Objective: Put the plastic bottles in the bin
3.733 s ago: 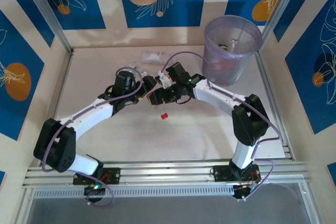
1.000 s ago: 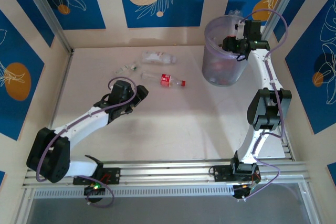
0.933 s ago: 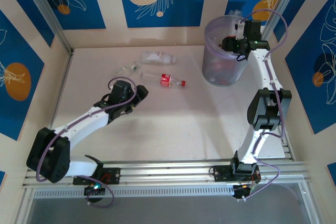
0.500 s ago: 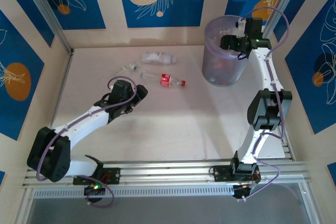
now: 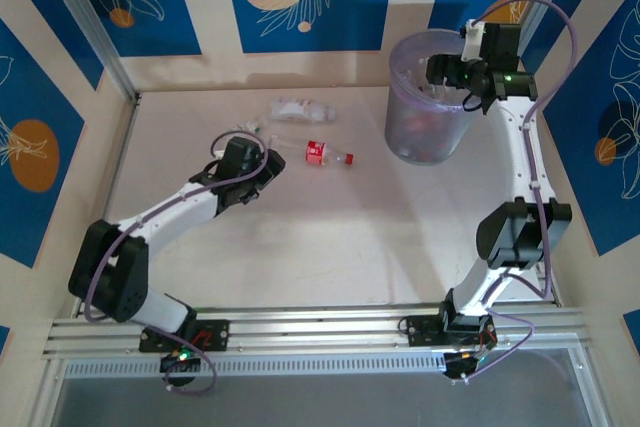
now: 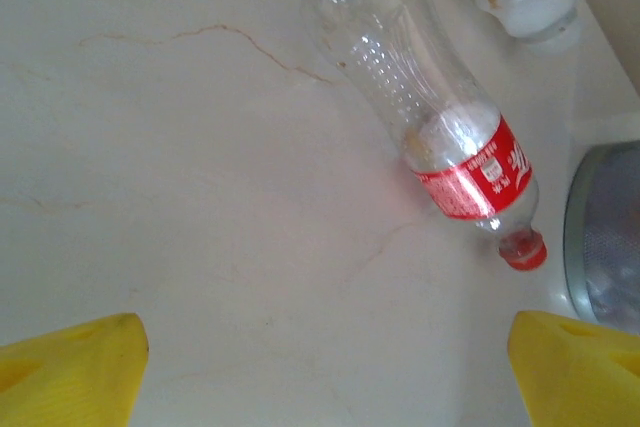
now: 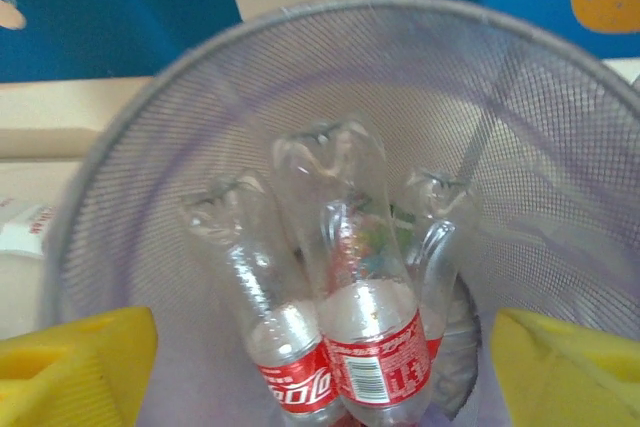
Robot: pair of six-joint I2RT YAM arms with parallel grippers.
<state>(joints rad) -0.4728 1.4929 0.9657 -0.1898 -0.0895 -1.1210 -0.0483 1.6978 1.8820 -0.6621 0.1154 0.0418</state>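
A clear bottle with a red label (image 5: 318, 152) and red cap lies on the table, also seen in the left wrist view as the red-label bottle (image 6: 432, 135). My left gripper (image 5: 262, 150) is just in front of its base, open and empty, its yellow fingertips (image 6: 72, 367) wide apart over bare table. A whitish-label bottle (image 5: 300, 109) lies farther back. My right gripper (image 5: 441, 72) hangs open over the pale-purple bin (image 5: 440, 107). Several bottles (image 7: 375, 327) stand inside the bin (image 7: 150, 147), between the right gripper's spread fingertips (image 7: 565, 372).
A small clear bottle (image 5: 247, 130) lies just behind the left wrist. The bin stands at the back right corner near a metal frame post (image 5: 525, 17). The walls enclose the table (image 5: 330, 237) on three sides; its front half is open surface.
My left gripper has moved slightly left. My right arm has shifted right and up over the bin.
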